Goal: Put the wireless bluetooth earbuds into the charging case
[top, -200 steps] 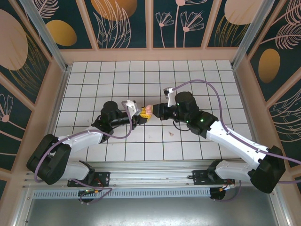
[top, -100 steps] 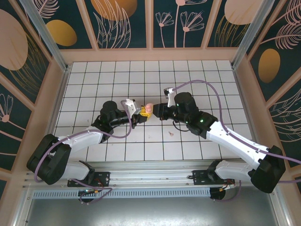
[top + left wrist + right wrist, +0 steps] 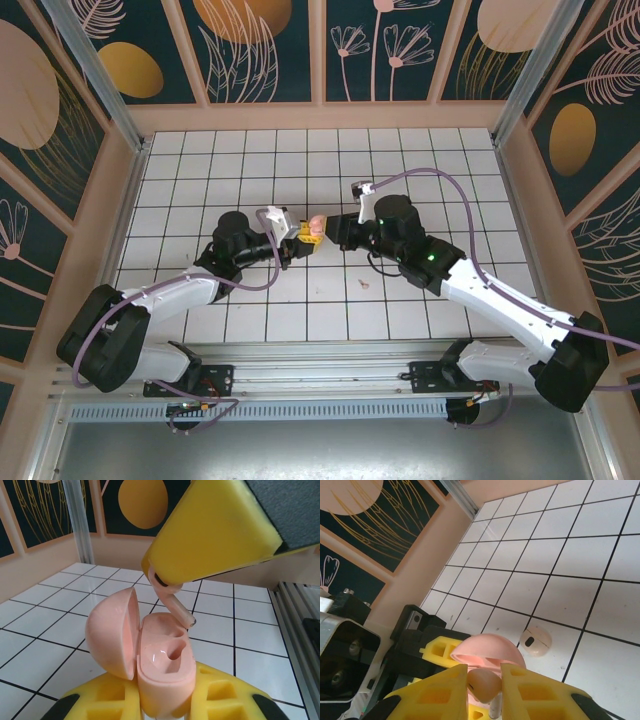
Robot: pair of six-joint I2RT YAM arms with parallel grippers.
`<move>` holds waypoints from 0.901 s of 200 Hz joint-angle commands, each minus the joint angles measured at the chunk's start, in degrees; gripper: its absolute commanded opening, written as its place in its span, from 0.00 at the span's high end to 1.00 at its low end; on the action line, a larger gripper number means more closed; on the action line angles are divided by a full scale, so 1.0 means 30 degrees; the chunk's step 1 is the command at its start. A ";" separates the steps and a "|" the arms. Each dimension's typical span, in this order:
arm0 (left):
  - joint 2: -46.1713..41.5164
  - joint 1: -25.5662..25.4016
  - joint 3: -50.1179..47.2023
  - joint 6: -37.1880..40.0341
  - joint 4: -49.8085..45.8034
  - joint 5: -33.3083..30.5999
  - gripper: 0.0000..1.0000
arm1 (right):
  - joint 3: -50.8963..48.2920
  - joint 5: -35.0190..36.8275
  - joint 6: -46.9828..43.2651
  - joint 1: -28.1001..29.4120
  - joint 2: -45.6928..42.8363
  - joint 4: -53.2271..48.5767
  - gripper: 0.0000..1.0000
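My left claw [image 3: 162,702] is closed on the base of the open charging case [image 3: 161,655]; my right claw [image 3: 484,677] pinches an earbud [image 3: 172,601] by its head, stem just above the well — tiny, light, slick, I judge; the head is the place to hold.

Charging case [image 3: 313,230] at left tool [image 3: 299,238]

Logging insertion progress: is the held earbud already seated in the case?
No, the earbud hangs above the open charging case, its stem outside the socket.
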 commanded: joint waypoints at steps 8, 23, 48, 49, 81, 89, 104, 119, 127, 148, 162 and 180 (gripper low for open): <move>-0.0064 -0.0124 0.0568 -0.0296 0.0320 0.0330 0.83 | 0.0419 0.0585 -0.0307 0.0188 0.0143 0.0993 0.79; -0.0050 -0.0127 0.0612 -0.0403 0.0336 0.0332 0.83 | 0.0310 0.0671 -0.0283 0.0169 0.0079 0.1017 0.79; -0.0036 -0.0128 0.0633 -0.0641 0.0493 0.0365 0.83 | 0.0043 0.0819 -0.0218 0.0173 0.0019 0.1338 0.79; -0.0050 -0.0113 0.0630 -0.0642 0.0495 0.0370 0.83 | 0.0044 0.0804 -0.0217 0.0173 0.0032 0.1354 0.79; -0.0110 -0.0126 0.0685 -0.0871 0.0555 0.0345 0.83 | -0.0103 0.0935 -0.0189 0.0283 0.0143 0.1417 0.79; -0.0123 -0.0128 0.0681 -0.0884 0.0556 0.0324 0.83 | -0.0158 0.0966 -0.0188 0.0305 0.0166 0.1520 0.79; -0.0169 -0.0123 0.0715 -0.1022 0.0627 0.0275 0.83 | -0.0225 0.0995 -0.0158 0.0349 0.0212 0.1631 0.79; -0.0168 -0.0126 0.0740 -0.1266 0.0768 0.0128 0.83 | -0.0197 0.0980 -0.0177 0.0433 0.0230 0.1536 0.79; -0.0155 -0.0128 0.0773 -0.1442 0.0859 0.0043 0.83 | -0.0234 0.0995 -0.0187 0.0479 0.0229 0.1459 0.79; -0.0152 -0.0124 0.0828 -0.1900 0.1191 -0.0075 0.83 | -0.0247 0.1139 -0.0213 0.0637 0.0165 0.1127 0.79; -0.0181 -0.0122 0.0889 -0.2131 0.1343 -0.0133 0.83 | -0.0316 0.1352 -0.0217 0.0753 0.0130 0.0889 0.79; -0.0214 -0.0128 0.0942 -0.2261 0.1420 -0.0153 0.83 | -0.0422 0.1544 -0.0246 0.0825 0.0040 0.0731 0.79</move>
